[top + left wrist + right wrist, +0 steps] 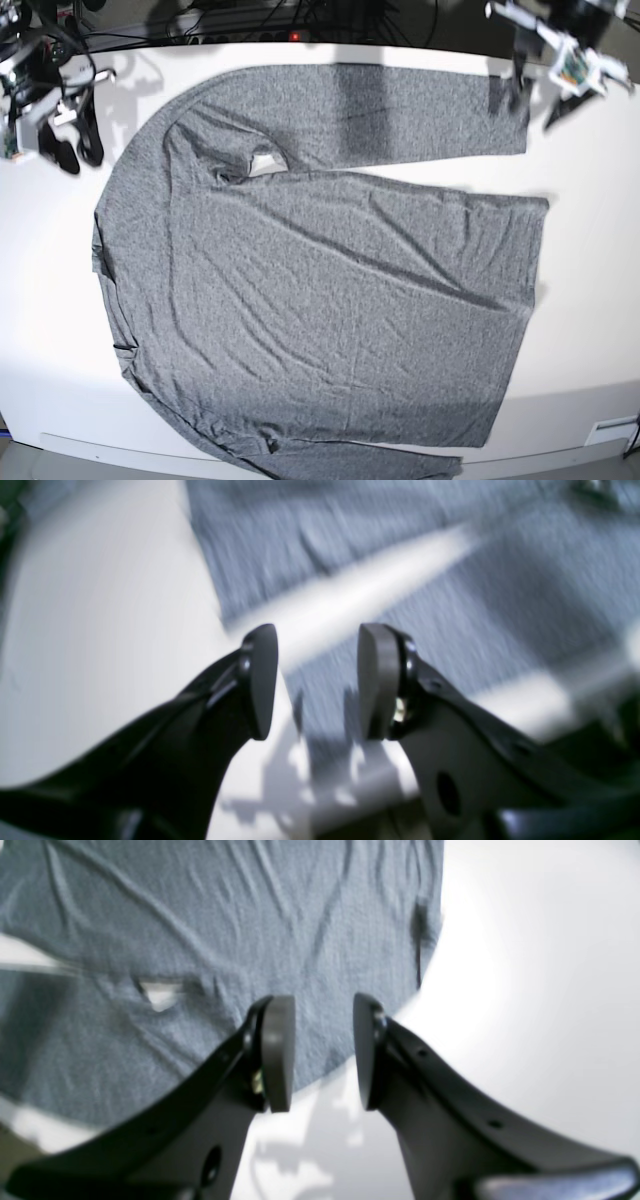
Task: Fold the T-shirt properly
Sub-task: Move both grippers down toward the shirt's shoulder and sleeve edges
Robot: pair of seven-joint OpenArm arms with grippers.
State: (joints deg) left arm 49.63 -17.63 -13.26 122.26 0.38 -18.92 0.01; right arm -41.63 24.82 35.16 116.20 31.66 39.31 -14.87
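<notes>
The heather-grey long-sleeved T-shirt [330,290] lies spread flat on the white table [595,300], with its neck and white label [265,165] toward the far left. One sleeve [400,110] runs along the far edge to the right. My left gripper [530,100] hovers open over that sleeve's cuff, blurred; in the left wrist view it [317,680] holds nothing above the T-shirt [400,545]. My right gripper [75,150] stands open off the shoulder at far left. In the right wrist view it [324,1052] is empty at the edge of the T-shirt [225,930], near the label [160,995].
Dark cables and equipment [300,20] line the table's far edge. The shirt's lower sleeve [350,465] reaches the table's front edge. Bare white table lies to the right of the hem and at the left corners.
</notes>
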